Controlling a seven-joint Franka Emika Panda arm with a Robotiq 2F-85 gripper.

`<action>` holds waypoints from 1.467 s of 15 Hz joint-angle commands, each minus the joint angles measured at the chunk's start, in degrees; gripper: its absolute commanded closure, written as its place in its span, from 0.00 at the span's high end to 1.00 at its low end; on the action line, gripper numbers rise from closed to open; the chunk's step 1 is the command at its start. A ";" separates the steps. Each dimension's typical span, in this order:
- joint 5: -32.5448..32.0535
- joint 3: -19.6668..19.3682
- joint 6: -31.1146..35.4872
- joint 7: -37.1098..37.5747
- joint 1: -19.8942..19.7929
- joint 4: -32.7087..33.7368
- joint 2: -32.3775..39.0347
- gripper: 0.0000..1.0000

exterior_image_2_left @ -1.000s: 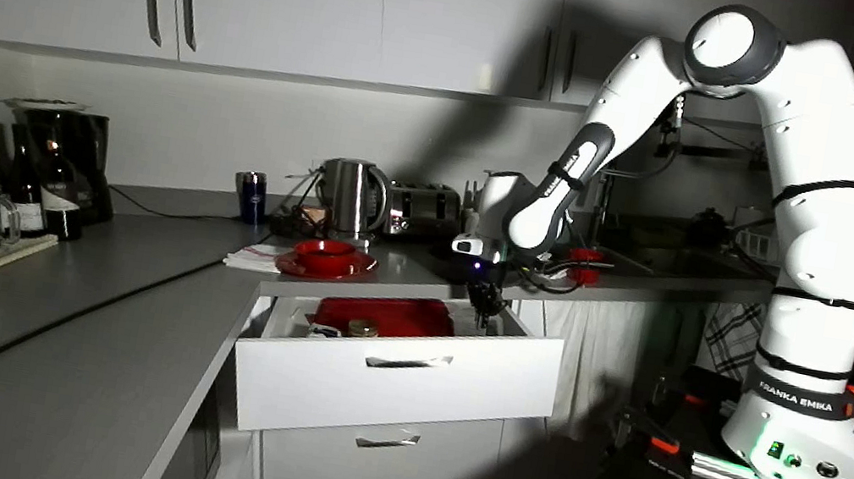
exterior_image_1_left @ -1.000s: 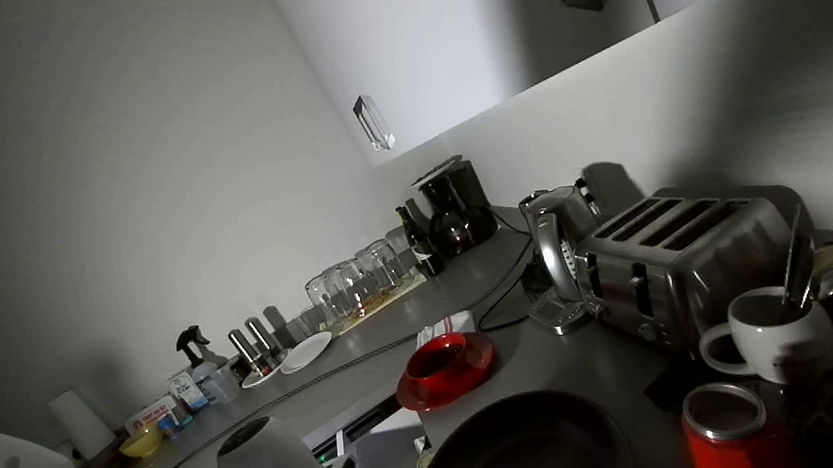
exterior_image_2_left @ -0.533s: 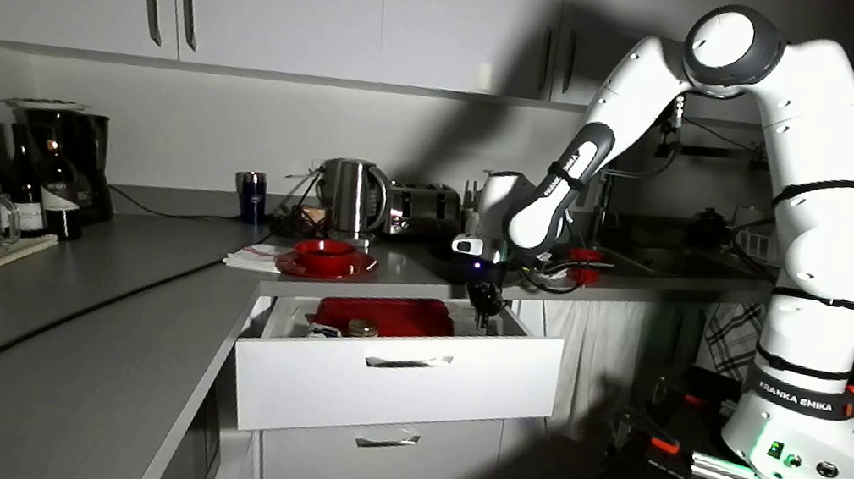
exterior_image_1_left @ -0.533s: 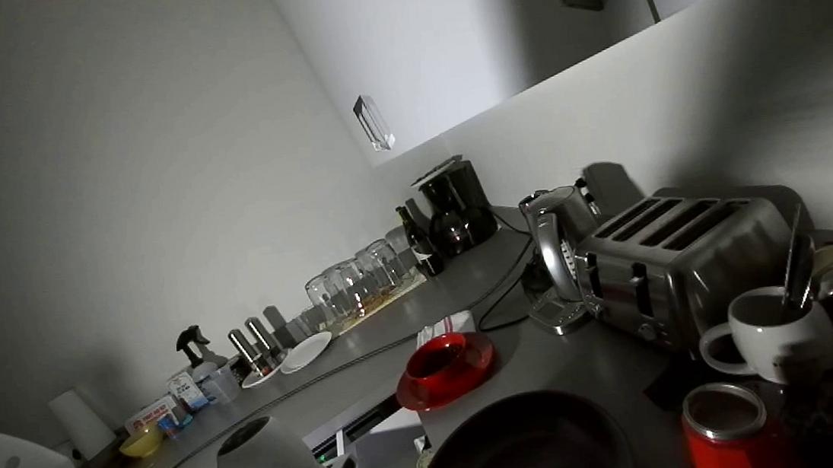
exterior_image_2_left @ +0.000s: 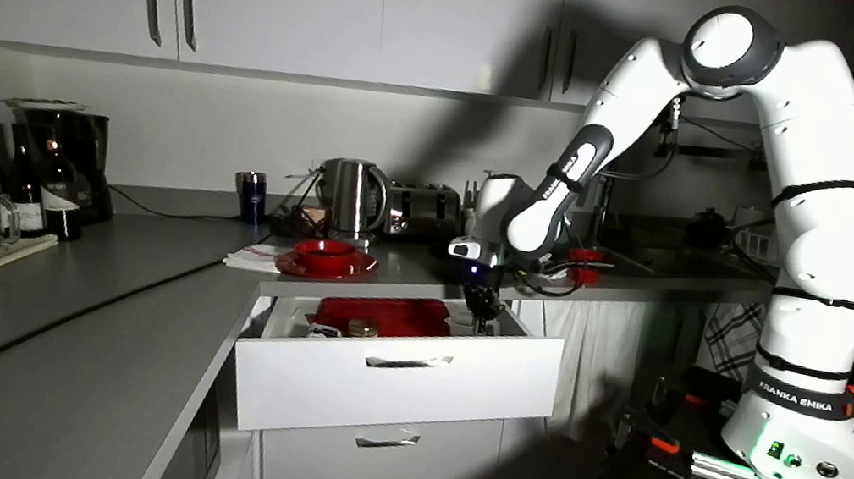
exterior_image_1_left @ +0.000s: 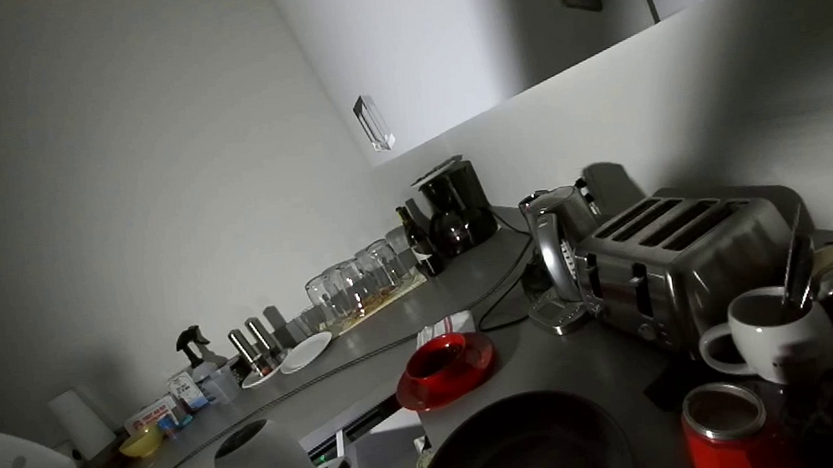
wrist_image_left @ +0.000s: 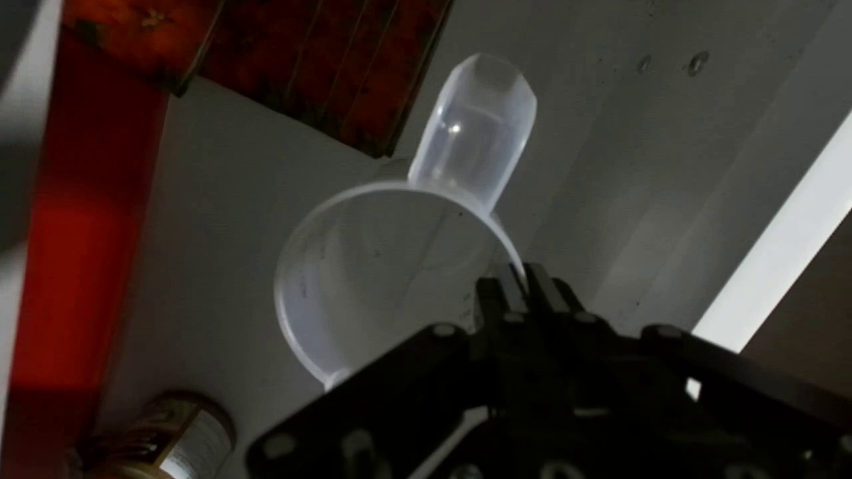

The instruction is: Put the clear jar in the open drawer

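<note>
Jar (wrist_image_left: 389, 279) in fingers (wrist_image_left: 491, 303), drawer edge (wrist_image_left: 785, 243) apart

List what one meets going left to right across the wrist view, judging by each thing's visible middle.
Plain red strip, small labelled container, red flower-print item along the top, clear jar, hand at its rim, open drawer's white edge.

Drawer (exterior_image_2_left: 390, 388) — jar (wrist_image_left: 393, 273) inside; toaster (exterior_image_2_left: 424, 213) behind.
</note>
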 commanded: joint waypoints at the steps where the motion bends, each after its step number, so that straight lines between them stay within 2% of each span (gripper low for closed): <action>1: -2.14 0.08 1.58 1.95 2.00 0.90 2.70 0.06; 5: -5.21 -0.89 3.03 4.76 4.59 1.16 4.58 0.06; 13: -9.95 -1.77 3.27 9.81 6.66 2.78 6.48 0.06; 22: -7.58 1.30 4.19 9.17 5.43 5.20 8.83 0.06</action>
